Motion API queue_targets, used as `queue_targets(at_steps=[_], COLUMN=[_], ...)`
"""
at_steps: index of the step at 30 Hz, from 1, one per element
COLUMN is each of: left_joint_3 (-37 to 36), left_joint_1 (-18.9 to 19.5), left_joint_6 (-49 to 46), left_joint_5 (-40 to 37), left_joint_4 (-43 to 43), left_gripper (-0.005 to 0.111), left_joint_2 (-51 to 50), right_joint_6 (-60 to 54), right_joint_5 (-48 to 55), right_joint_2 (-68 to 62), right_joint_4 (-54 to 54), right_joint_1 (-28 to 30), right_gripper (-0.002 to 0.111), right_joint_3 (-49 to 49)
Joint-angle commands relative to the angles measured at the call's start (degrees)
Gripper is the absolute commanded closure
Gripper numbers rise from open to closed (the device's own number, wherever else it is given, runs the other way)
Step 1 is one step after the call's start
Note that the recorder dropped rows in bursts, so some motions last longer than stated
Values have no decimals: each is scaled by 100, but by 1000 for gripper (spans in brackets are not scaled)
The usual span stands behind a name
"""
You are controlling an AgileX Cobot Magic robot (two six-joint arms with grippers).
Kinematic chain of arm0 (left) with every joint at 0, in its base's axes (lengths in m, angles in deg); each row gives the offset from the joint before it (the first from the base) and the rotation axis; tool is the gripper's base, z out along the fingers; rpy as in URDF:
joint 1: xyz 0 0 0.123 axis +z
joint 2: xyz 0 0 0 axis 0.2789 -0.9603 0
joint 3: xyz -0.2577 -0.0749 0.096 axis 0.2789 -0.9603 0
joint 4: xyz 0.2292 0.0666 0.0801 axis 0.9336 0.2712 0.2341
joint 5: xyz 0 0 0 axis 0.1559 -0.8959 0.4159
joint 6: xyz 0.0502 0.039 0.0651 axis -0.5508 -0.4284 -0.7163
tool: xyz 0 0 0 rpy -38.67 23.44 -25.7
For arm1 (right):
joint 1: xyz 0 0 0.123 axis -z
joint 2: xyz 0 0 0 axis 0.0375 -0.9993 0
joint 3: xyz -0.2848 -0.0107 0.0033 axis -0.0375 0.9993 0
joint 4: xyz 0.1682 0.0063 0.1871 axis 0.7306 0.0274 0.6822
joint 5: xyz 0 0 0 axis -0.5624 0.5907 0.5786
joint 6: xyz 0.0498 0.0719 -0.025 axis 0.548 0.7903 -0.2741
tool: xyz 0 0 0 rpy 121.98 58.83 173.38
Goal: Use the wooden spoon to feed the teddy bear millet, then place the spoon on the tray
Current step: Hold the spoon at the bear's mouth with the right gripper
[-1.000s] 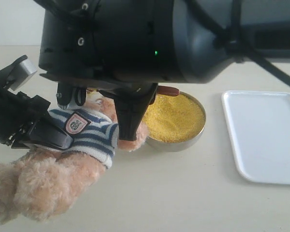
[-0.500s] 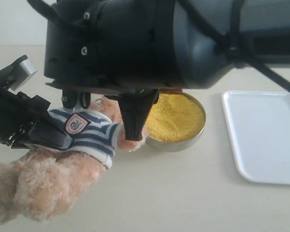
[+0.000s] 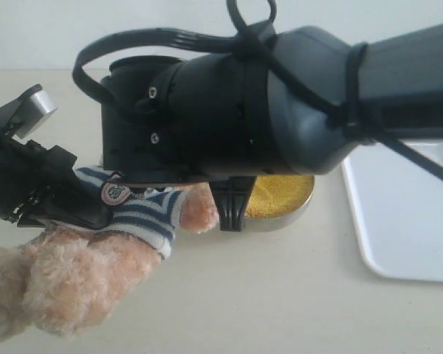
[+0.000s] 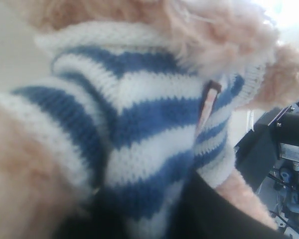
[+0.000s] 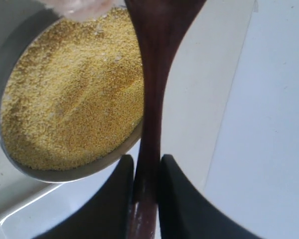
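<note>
The teddy bear (image 3: pixel 96 265) lies at the left in its striped shirt (image 4: pixel 139 124); its head is hidden behind my right arm. My left gripper (image 3: pixel 87 210) is shut on the bear's torso. The wooden spoon (image 5: pixel 152 89) is pinched by its handle in my right gripper (image 5: pixel 147 172), with its round end up by the bear's fur beyond the bowl's far rim. Millet (image 5: pixel 70 94) fills the metal bowl (image 3: pixel 280 198), which is mostly covered by that arm in the exterior view. One right finger (image 3: pixel 232 210) hangs just left of the bowl. The white tray (image 3: pixel 406 221) lies at the right.
My bulky right arm (image 3: pixel 280 110) spans the middle of the exterior view and hides the bear's face and the spoon there. Bare beige table (image 3: pixel 266 295) lies in front of the bowl and bear.
My right arm has dropped lower and come forward, now covering most of the bowl and the bear's head. The spoon tip that showed above the bowl's rim is hidden. The left gripper and bear stayed put.
</note>
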Motion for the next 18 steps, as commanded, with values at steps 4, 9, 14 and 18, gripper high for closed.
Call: queue_targets(at_steps=[4, 9, 14, 18], left_joint_3=[-3, -3, -3, -3], left_joint_1=[3, 3, 3, 3], left_joint_6=[-58, -59, -59, -81], left_joint_5=[-95, -105, -105, -105], left_joint_4=[-170, -170, -170, -170], left_gripper=[103, 103, 103, 103], left_joint_2=[17, 17, 17, 17], right_joint_6=[284, 81, -50, -50], right_joint_5=[21, 21, 21, 21], right_joint_2=[318, 358, 358, 358], right_joint_4=[-57, 557, 915, 938], right_joint_1=[-3, 7, 7, 7], right_gripper=[109, 109, 109, 109], right_joint_3=[-119, -588, -603, -603])
